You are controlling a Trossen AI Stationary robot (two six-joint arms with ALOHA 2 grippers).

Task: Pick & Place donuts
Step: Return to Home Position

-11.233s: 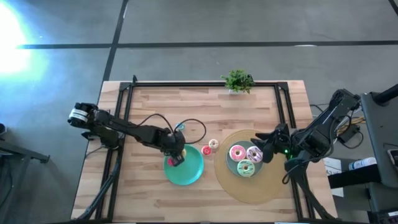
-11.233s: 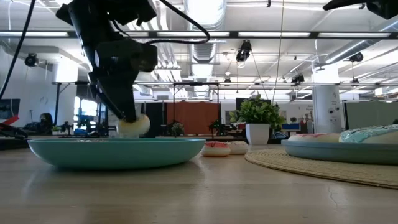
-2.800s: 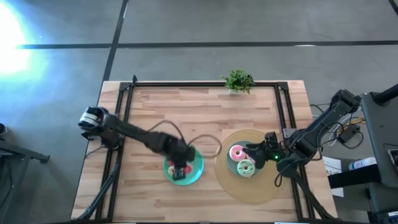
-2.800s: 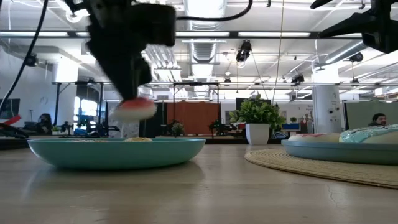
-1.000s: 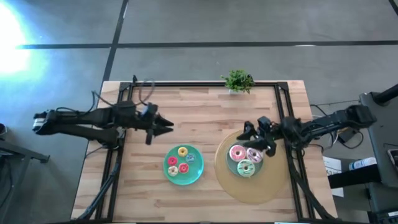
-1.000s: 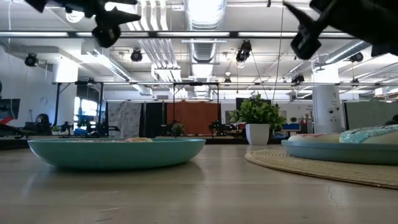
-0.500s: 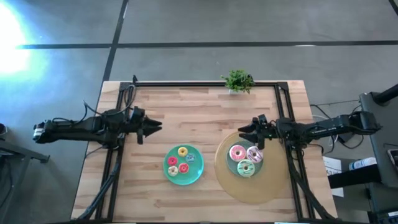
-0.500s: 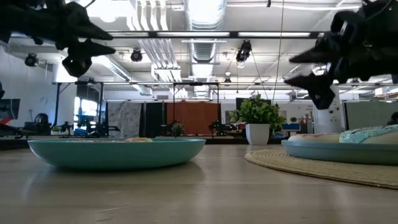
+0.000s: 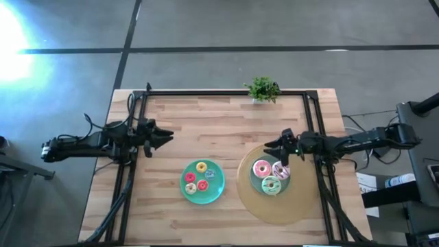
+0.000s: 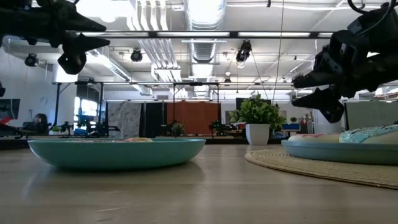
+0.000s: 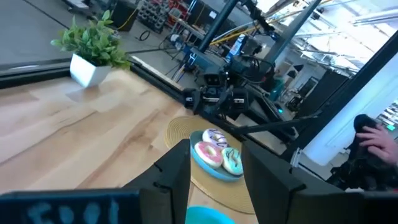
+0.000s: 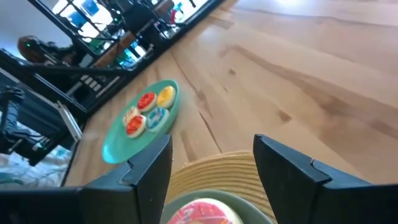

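Observation:
Several tiny donuts, red, yellow and blue (image 9: 199,178), lie in the small teal plate (image 9: 217,191), which also shows in the right wrist view (image 12: 118,144). Three larger donuts, pink (image 9: 261,168), white-purple (image 9: 280,170) and green (image 9: 270,184), lie in a second teal plate (image 9: 255,182) on a round woven mat (image 9: 274,207). My left gripper (image 9: 164,137) is open and empty in the air at the table's left side, far-left of the small plate. My right gripper (image 9: 269,145) is open and empty above the mat's far edge, just beyond the larger donuts.
A small green potted plant (image 9: 262,89) stands at the table's far edge. A black metal frame (image 9: 226,92) runs along the far, left and right sides. Bare wood lies between the plates and along the near edge.
My left gripper has drawn back toward the table's left edge, rising. My right gripper has sunk lower above the mat's far edge as its arm stretched out. Both stay open. Two tiny donuts have moved from the table into the small plate; the plates have not moved.

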